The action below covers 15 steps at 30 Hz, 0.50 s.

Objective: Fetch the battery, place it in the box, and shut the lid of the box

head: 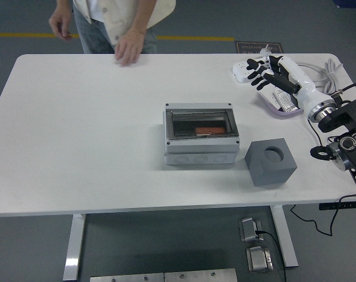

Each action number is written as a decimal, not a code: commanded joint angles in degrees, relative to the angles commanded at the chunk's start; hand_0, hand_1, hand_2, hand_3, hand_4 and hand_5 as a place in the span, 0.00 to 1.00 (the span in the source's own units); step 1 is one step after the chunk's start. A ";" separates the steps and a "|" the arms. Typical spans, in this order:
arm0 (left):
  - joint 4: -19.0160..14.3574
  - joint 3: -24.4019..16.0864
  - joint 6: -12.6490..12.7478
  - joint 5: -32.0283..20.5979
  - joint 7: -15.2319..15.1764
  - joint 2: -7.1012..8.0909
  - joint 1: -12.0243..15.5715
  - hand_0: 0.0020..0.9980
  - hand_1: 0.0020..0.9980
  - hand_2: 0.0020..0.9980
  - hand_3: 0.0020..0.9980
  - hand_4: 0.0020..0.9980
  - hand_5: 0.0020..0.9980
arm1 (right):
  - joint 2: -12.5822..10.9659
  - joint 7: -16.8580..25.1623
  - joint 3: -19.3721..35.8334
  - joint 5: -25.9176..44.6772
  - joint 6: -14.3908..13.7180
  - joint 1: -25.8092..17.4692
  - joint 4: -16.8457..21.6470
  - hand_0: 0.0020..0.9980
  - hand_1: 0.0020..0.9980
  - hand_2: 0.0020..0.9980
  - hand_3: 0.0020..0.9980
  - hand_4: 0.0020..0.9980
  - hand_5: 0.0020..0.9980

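Right hand (266, 69), fingers spread and empty, well up-right of the lidded box (201, 136) holding the battery (208, 130); an unlatched lid might spring open.

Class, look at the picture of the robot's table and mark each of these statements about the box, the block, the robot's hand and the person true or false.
1. The box has its lid shut. True.
2. The robot's right hand rests on the box. False: it is raised by the table's far right corner, fingers spread.
3. A grey block stands right of the box. True.
4. The person's hand holds the box. False: it is at the far edge.
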 joint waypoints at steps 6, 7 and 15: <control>0.00 -0.22 0.05 0.26 -0.04 -0.17 0.03 0.43 0.56 0.52 0.49 0.13 0.00 | 2.21 11.52 2.54 10.71 -7.06 -1.55 -6.45 0.35 0.43 0.47 0.51 0.82 0.57; 0.00 -0.25 0.06 0.30 -0.04 -0.21 0.03 0.43 0.56 0.52 0.49 0.13 0.00 | 2.57 13.09 2.69 11.98 -8.05 -1.61 -7.47 0.35 0.43 0.47 0.51 0.82 0.57; 0.00 -0.40 0.10 0.44 -0.07 -0.40 0.03 0.43 0.57 0.52 0.49 0.13 0.00 | 4.35 23.02 2.87 19.02 -11.54 -1.51 -15.05 0.36 0.41 0.45 0.48 0.78 0.56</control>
